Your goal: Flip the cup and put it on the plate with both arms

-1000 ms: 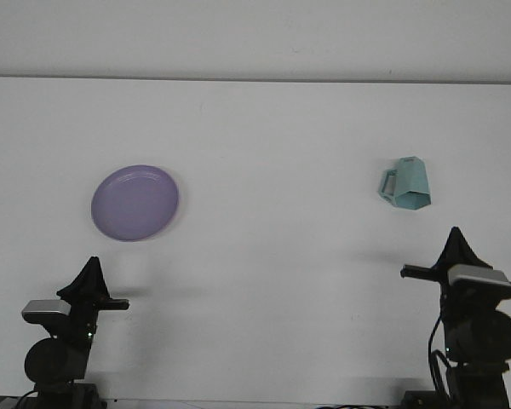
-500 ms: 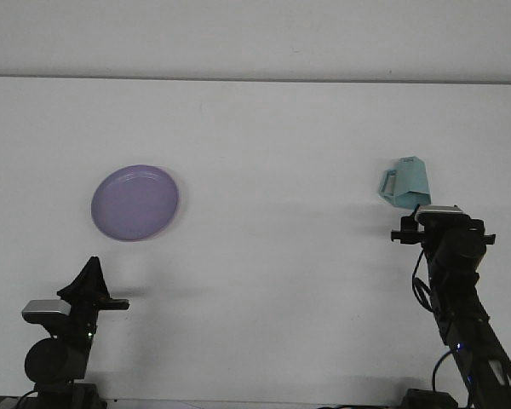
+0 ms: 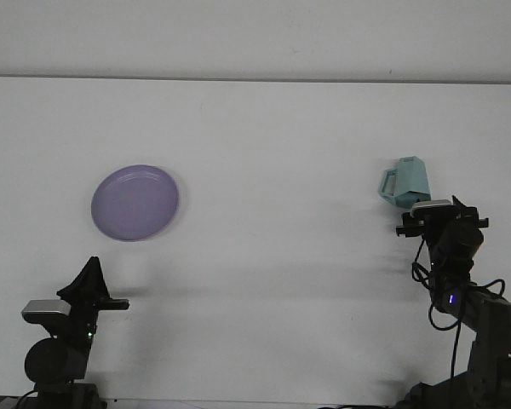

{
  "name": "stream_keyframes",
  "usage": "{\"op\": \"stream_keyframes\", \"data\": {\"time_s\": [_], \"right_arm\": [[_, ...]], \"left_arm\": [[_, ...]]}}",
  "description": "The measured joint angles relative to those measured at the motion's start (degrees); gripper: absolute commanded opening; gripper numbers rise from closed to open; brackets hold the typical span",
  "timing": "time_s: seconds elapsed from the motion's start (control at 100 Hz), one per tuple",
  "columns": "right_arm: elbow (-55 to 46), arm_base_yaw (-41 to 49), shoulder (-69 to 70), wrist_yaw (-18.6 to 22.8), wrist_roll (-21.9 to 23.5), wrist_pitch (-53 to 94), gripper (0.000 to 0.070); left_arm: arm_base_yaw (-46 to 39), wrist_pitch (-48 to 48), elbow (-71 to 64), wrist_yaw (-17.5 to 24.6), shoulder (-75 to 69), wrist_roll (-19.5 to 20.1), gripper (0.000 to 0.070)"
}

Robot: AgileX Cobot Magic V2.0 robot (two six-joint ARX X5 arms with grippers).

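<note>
The right arm has done all the moving: a second ago it sat folded low, well short of the cup (image 3: 406,181); half a second ago it had reached up so its wrist stood just below the cup; now it has moved a little closer to the cup and its gripper (image 3: 450,210) sits just beside the cup's lower right corner, the camera housing overlapping that edge in the front view; whether it touches the cup cannot be told. The fingers are partly hidden behind the wrist block, so I cannot tell whether they are spread or pressed together.

The cup itself has not shifted across the three moments; it lies tipped on the table (image 3: 272,281), handle to its own left, well apart from the purple plate (image 3: 135,202), which lies far to the cup's left and has not moved either. The left arm has stayed folded, far to the cup's left and nearer the robot than the cup, below the plate in the picture; its gripper (image 3: 91,277) points upward with the fingers pressed together to a tip.

My reading: this is the approach to the first grasp, early in the task; the flip, the hand-over toward the plate and the placing are all yet to come; the gripper's position suggests the arm is lining up on the cup's body rather than its handle.
</note>
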State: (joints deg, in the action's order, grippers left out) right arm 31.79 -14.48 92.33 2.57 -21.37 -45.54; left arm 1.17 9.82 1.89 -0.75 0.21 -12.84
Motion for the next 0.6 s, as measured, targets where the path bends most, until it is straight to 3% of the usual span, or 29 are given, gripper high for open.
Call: {"op": "stream_keyframes", "data": {"time_s": [0.54,0.6], "right_arm": [[14.6,-0.83,16.94,4.02,-1.18,-3.89,0.048],[15.85,-0.85,17.81,4.79,-1.33,-3.89,0.0428]], "left_arm": [[0.0,-0.02,0.0,-0.02,0.0,0.31,0.0013],[0.0,-0.02,0.0,0.0,0.0,0.37,0.0013]]}}
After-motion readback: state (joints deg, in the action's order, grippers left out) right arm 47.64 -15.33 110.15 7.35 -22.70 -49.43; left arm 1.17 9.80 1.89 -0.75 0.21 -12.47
